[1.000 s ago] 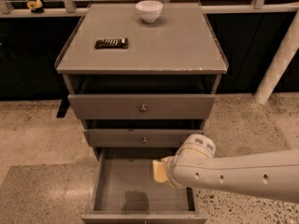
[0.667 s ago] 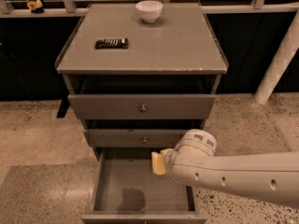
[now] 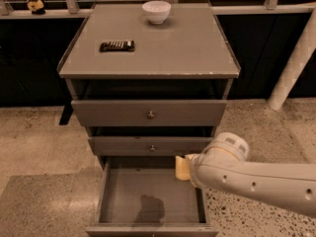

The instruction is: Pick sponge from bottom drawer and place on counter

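The bottom drawer (image 3: 121, 191) is pulled open and its grey floor is bare, with only a shadow on it. The yellow sponge (image 3: 180, 168) hangs at the end of my arm, above the drawer's back right corner and just below the middle drawer's front. My gripper (image 3: 190, 167) is shut on the sponge, with its fingers mostly hidden behind the white wrist. The arm comes in from the lower right. The counter (image 3: 163, 53) is the grey top of the cabinet, well above the gripper.
A dark rectangular bar (image 3: 117, 46) lies on the counter's left side and a white bowl (image 3: 156, 11) stands at its back. The two upper knobbed drawers (image 3: 149, 113) are nearly closed. A white pillar (image 3: 295, 63) stands at the right.
The arm has risen and moved right, carrying the sponge up from inside the bottom drawer towards the middle drawer's front.
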### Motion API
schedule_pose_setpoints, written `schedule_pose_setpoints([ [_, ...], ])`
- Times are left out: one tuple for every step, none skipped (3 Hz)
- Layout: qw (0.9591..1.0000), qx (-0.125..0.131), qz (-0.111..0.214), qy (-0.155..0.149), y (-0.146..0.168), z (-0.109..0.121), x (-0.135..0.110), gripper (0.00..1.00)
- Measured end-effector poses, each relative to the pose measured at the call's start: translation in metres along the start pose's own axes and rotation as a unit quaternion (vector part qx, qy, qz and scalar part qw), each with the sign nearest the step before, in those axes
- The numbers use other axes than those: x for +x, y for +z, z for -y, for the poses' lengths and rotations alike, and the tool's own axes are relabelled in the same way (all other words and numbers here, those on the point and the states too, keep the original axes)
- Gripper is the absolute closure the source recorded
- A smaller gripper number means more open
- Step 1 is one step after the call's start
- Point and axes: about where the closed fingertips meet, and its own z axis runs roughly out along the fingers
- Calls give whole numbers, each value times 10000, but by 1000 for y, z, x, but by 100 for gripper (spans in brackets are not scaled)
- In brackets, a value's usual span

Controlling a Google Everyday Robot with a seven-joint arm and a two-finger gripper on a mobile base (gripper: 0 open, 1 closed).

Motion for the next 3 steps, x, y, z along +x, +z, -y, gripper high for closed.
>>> schedule_pose_setpoints([
  [9978, 356, -420, 374, -46, 25, 63, 100],
  [9919, 819, -856, 447, -104, 61, 100, 100],
  [9913, 875, -874, 454, -109, 65, 101, 100],
])
